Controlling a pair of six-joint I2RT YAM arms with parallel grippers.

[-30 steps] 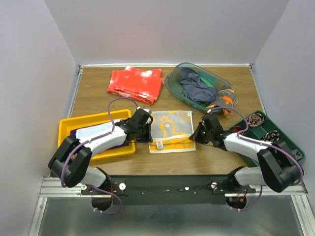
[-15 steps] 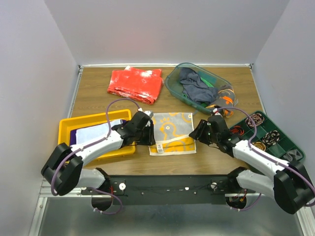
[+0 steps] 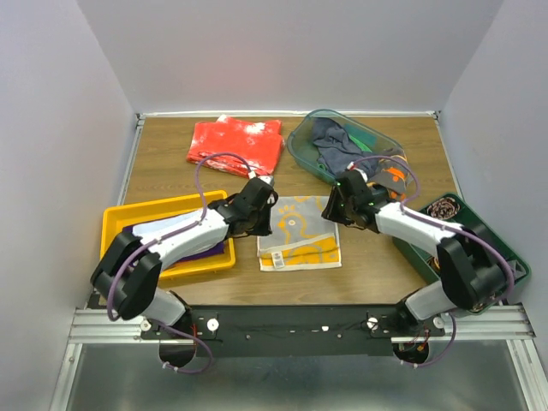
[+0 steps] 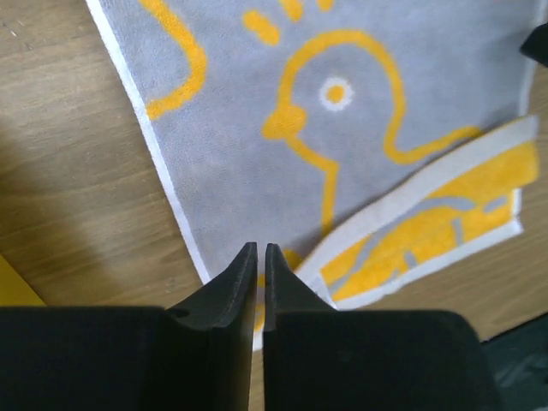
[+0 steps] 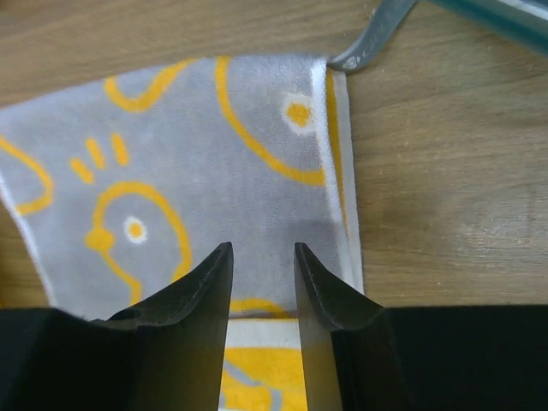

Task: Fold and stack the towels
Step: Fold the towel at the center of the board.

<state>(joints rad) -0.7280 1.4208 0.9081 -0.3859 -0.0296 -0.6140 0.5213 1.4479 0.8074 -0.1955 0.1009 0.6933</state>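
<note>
1. While the job is only part done, the tray on the left holds a few folded towels, a pale one on a purple one.
2. Next comes the left gripper. Its jaws are almost pressed together, with just a thin slit. It sits over the left edge of the duck towel. I see no cloth in the slit, but the tips hide that spot, so I am not sure.
3. The duck towel lies on the table in the middle, between the two grippers. Its near edge is flipped over, so the yellow back shows. I think this fold is the step going on now.
4. The right gripper hangs over the right side of the duck towel. Its jaws are a little apart and hold nothing.
5. Some loose towels wait in the bin at the back right, all crumpled.
6. For the next move, each gripper should pinch its own side of the duck towel. Then both should carry it over evenly, so the edges meet.
</note>
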